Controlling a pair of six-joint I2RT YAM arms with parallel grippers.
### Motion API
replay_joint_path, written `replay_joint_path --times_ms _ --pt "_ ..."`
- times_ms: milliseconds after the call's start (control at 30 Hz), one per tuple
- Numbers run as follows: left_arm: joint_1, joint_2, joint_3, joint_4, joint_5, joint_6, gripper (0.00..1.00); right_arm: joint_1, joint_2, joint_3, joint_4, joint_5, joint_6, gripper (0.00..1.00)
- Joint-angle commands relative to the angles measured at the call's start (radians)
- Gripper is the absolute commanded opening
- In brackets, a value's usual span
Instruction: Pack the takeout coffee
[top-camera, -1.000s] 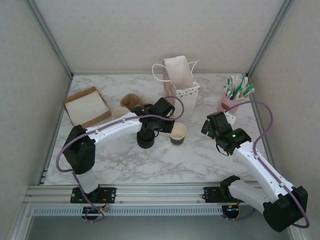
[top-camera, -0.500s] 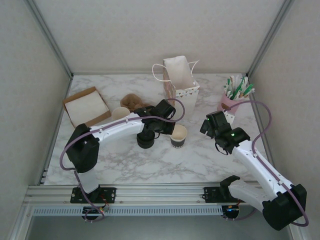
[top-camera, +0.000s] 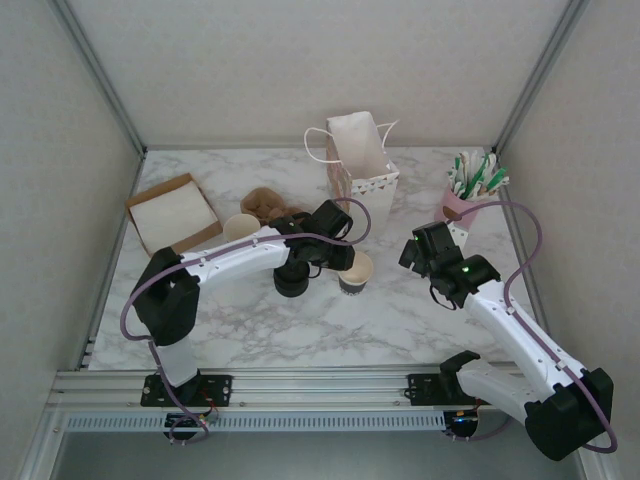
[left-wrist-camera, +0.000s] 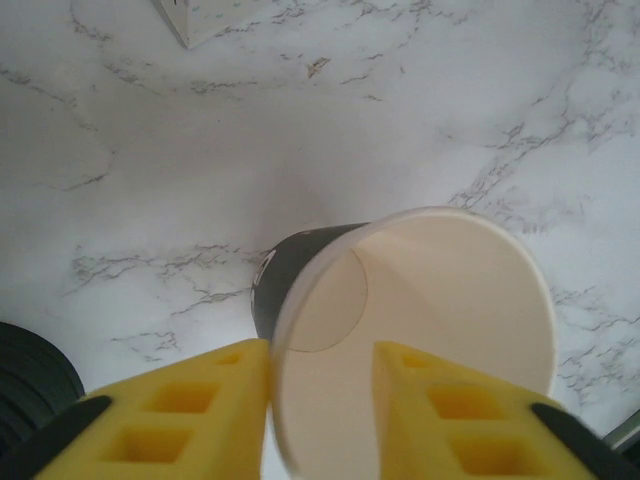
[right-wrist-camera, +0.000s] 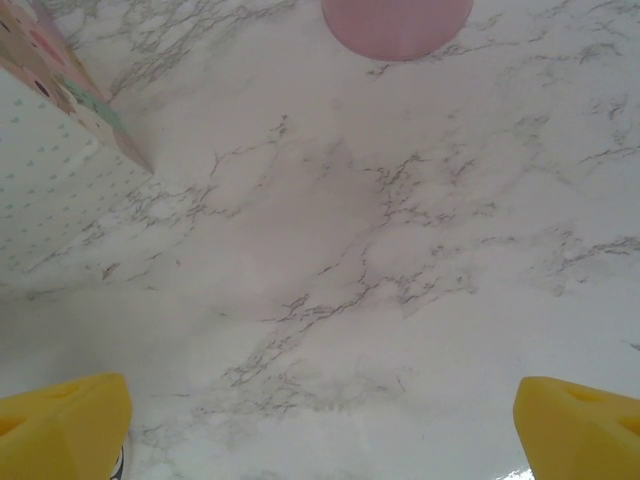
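Note:
The takeout coffee cup stands upright on the marble near the table's middle, black-walled, cream inside, with no lid on it. In the left wrist view the cup opens toward the camera. My left gripper straddles its near rim: one yellow finger outside against the wall, the other inside and clear of the wall. The jaws stand partly open. My left gripper hangs just above the cup. My right gripper hovers to the cup's right, wide open over bare marble.
A pile of black lids sits left of the cup, also at the left wrist view's edge. A paper bag stands open behind. A pink holder with stirrers is at back right, a napkin box at back left.
My left gripper's jaws have spread apart from a shut pinch on the cup's rim. The left wrist has barely shifted over the cup. The right arm barely moved.

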Motion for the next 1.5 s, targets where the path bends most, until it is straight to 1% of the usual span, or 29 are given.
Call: replay_joint_path --times_ms 0,200,233,267,300,433,567,667,733,800,867,933,967,1033,1133,1200,1333,1367,1467 --pt "-0.004 -0.057 -0.021 0.021 0.0 -0.011 0.43 -0.007 -0.017 0.003 0.002 -0.012 -0.022 0.99" --pt "0.008 -0.156 -0.077 0.079 0.041 -0.021 0.81 -0.006 -0.025 0.033 -0.011 -0.075 -0.11 0.99" --pt "0.008 -0.176 -0.089 0.089 0.047 -0.022 0.9 -0.007 -0.026 0.039 -0.016 -0.087 -0.118 0.99" --pt "0.01 -0.198 -0.1 0.095 0.048 -0.024 0.97 -0.007 -0.028 0.042 -0.016 -0.101 -0.13 0.99" --pt "0.01 -0.219 -0.111 0.102 0.048 -0.024 0.99 -0.007 -0.032 0.044 -0.017 -0.113 -0.138 0.99" --pt "0.014 -0.318 -0.17 0.143 0.039 -0.048 1.0 -0.006 -0.062 0.05 -0.009 -0.159 -0.154 0.99" --pt "0.015 -0.433 -0.254 0.195 -0.03 -0.09 1.0 -0.007 -0.07 0.087 -0.018 -0.211 -0.172 0.99" --pt "0.015 -0.542 -0.337 0.222 -0.132 -0.145 1.0 -0.001 -0.056 0.125 -0.025 -0.257 -0.191 0.99" --pt "0.015 -0.619 -0.404 0.238 -0.23 -0.18 1.0 0.005 -0.034 0.15 -0.018 -0.291 -0.201 0.99" --pt "0.015 -0.687 -0.471 0.25 -0.303 -0.174 1.0 0.026 -0.002 0.178 -0.002 -0.327 -0.215 0.99" --pt "0.017 -0.747 -0.534 0.267 -0.342 -0.169 1.0 0.063 0.039 0.212 0.01 -0.341 -0.228 0.99" --pt "0.024 -0.79 -0.578 0.268 -0.384 -0.192 1.0 0.103 0.086 0.251 0.012 -0.338 -0.233 0.99" --pt "0.032 -0.805 -0.594 0.267 -0.387 -0.197 1.0 0.125 0.116 0.271 0.011 -0.337 -0.236 0.99" --pt "0.054 -0.829 -0.624 0.265 -0.37 -0.213 1.0 0.167 0.177 0.325 -0.004 -0.327 -0.239 0.99" --pt "0.098 -0.886 -0.695 0.297 -0.312 -0.232 1.0 0.247 0.268 0.411 -0.038 -0.292 -0.257 0.99" --pt "0.151 -0.935 -0.758 0.341 -0.23 -0.255 1.0 0.302 0.329 0.465 -0.061 -0.27 -0.266 0.99" --pt "0.308 -0.997 -0.879 0.42 -0.003 -0.301 0.99 0.373 0.446 0.563 -0.093 -0.269 -0.276 0.99" --pt "0.334 -1.002 -0.9 0.436 0.045 -0.309 1.0 0.387 0.476 0.59 -0.104 -0.269 -0.278 0.99" --pt "0.382 -1.011 -0.942 0.465 0.132 -0.322 1.0 0.418 0.55 0.657 -0.129 -0.277 -0.281 0.99"
